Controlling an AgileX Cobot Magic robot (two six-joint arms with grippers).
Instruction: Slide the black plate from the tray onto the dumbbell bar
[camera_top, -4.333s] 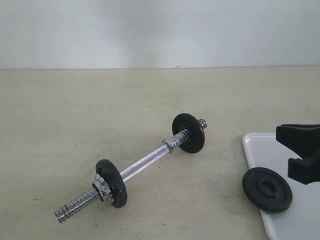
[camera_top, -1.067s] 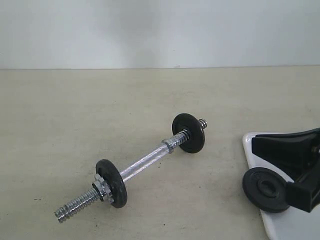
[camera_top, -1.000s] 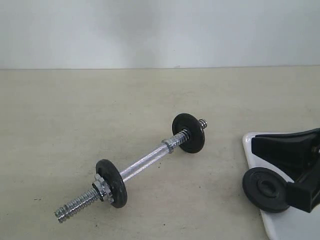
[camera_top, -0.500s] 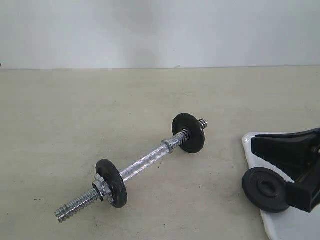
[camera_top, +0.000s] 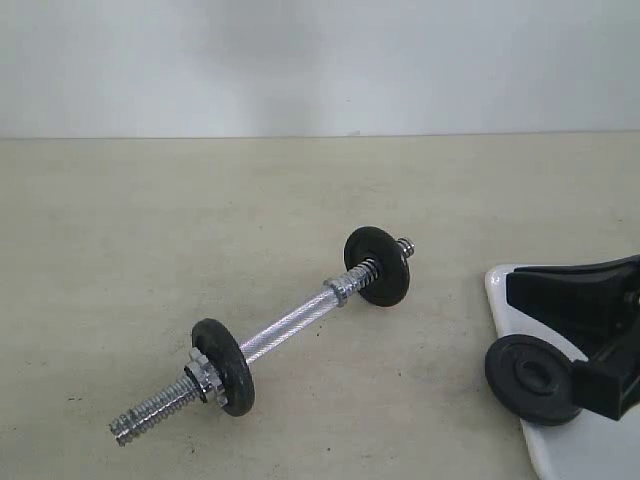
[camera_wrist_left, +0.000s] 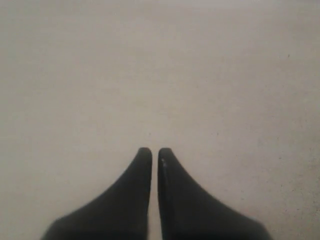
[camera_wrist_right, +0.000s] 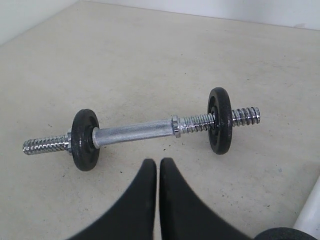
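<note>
The dumbbell bar (camera_top: 290, 325) lies slantwise on the beige table, a black disc near each threaded end (camera_top: 223, 380) (camera_top: 377, 265). In the right wrist view the bar (camera_wrist_right: 135, 131) runs across in front of the fingers. The black plate (camera_top: 535, 378) lies flat on the left rim of the white tray (camera_top: 497, 285), partly overhanging it. My right gripper (camera_top: 515, 292) hovers shut and empty over the tray just behind the plate; its fingertips (camera_wrist_right: 157, 162) point at the bar, and the plate (camera_wrist_right: 285, 234) shows only as a sliver. My left gripper (camera_wrist_left: 151, 151) is shut over bare table.
A silver star nut (camera_top: 203, 372) sits against the near disc, another collar (camera_top: 340, 292) along the bar. The pale wall rises behind the table. The tray runs out of the exterior view at the right and bottom.
Since about four seconds ago my right gripper has come leftward and lower over the tray, next to the plate. Over the last second it has barely shifted. Bar and plate are still.
</note>
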